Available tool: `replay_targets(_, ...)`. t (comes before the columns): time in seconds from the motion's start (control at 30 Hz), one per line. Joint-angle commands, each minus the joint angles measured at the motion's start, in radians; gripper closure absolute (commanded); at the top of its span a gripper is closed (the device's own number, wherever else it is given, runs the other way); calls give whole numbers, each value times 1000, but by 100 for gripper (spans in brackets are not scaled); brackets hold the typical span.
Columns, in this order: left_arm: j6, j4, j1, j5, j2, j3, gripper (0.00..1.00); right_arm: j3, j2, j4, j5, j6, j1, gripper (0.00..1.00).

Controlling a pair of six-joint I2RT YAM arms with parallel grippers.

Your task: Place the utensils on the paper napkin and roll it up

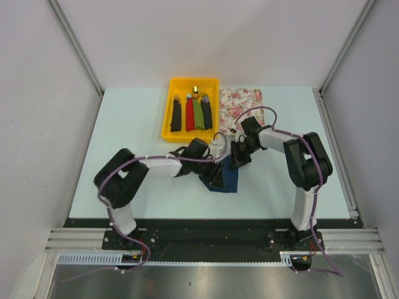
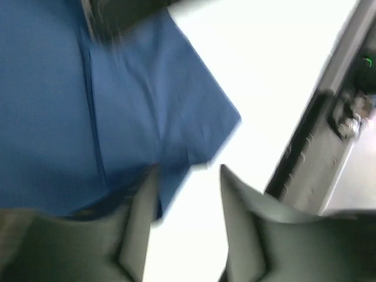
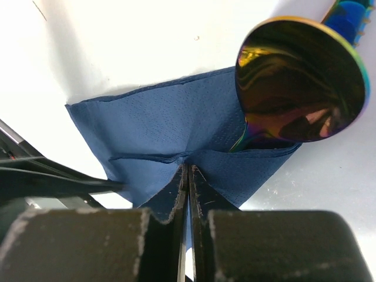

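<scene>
While the fingers of the right gripper (image 3: pixel 188 176) are pressed flat together, a raised fold of the paper napkin (image 3: pixel 158 129) is pinched between them, with no gap left between the pads. The navy napkin is seen lying on the pale table (image 1: pixel 124 124), between the two wrists and in front of the yellow tray (image 1: pixel 167 134). The spoon (image 3: pixel 302 82) is found at the napkin's edge: its iridescent oval bowl is left uncovered on the table, and its neck is tucked under the folded paper just beside the pinch. A second metal piece (image 3: pixel 346 12) with a blue sheen is seen past the bowl at the frame's corner; what kind of utensil it is cannot be told.

The left gripper (image 2: pixel 188 200) is held open, its two fingers set apart with bare table showing between them. One finger (image 2: pixel 138 223) is placed at the napkin's border, though the blurred view does not settle whether the paper is touched, and nothing is gripped.

In the tray, narrow black, red and green bundles (image 1: pixel 193 113) are laid side by side. A floral mat (image 1: pixel 242 107) is placed just beside the tray, on its right in the overhead view.
</scene>
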Motion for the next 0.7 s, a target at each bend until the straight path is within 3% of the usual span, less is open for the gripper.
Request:
replay_targets(0.0,60,-74,82,-2,-225,-112,40,-51,54,58,140,-70,36,95)
replay_targets(0.17,35,-166,263,21,-257,-144,30,-63,54,72,146,-65,39,96)
replay_targets(0.27,48,-194,314,23,-234,-163,27,-66,57,75,148,-62,39,96)
replay_targets(0.47,-4,-127,311,82,-116,-163,25,-65,60,78,155,-60,45,96)
replay_targets(0.67,-98,-23,266,150,-5,-127,29,-63,61,86,166,-56,45,96)
